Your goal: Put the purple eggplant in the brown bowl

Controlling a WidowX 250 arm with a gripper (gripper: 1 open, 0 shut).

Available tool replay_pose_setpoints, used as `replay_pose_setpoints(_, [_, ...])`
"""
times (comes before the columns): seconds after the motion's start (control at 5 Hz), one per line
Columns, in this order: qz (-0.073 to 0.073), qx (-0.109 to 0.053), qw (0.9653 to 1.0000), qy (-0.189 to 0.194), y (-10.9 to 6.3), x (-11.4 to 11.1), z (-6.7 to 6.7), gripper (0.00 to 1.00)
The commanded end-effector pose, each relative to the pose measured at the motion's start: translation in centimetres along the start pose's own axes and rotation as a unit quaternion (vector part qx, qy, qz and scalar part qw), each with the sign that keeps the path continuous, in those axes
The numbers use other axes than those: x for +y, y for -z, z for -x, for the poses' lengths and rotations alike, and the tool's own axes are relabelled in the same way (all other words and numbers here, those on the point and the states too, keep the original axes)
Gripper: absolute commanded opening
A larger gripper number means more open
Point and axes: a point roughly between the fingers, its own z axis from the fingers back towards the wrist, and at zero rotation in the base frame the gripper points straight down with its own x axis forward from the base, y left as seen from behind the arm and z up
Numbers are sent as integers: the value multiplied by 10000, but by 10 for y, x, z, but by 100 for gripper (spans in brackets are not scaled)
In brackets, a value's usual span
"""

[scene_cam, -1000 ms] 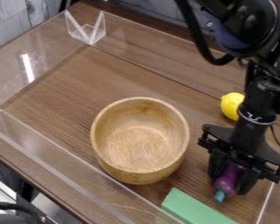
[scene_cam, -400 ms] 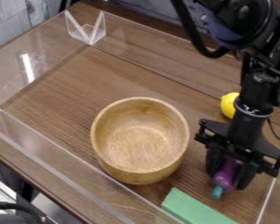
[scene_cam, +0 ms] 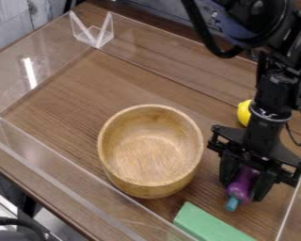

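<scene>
The purple eggplant (scene_cam: 245, 184) lies low over the table at the right, its teal stem cap pointing toward the front edge. My gripper (scene_cam: 250, 176) points straight down over it, black fingers shut on the eggplant's body. The brown bowl (scene_cam: 150, 150) stands left of the gripper, round, wooden, with nothing inside. A small gap separates the bowl's right wall from the gripper fingers.
A yellow lemon (scene_cam: 248, 112) sits just behind the gripper, partly hidden by the arm. A flat green block (scene_cam: 216, 224) lies at the front edge. Clear acrylic walls (scene_cam: 40, 66) fence the wooden table, with a clear stand (scene_cam: 93, 29) at the back left.
The arm's upper links have shifted slightly left and up in the picture. The gripper stays shut on the eggplant at almost the same spot.
</scene>
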Motion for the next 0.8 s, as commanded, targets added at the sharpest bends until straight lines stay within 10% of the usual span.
replay_pose_setpoints(0.0, [156,-298,9994,-34,-21,0,-3,0])
replay_pose_setpoints(0.6, [188,-257,9995,-75,-23,2,0,0])
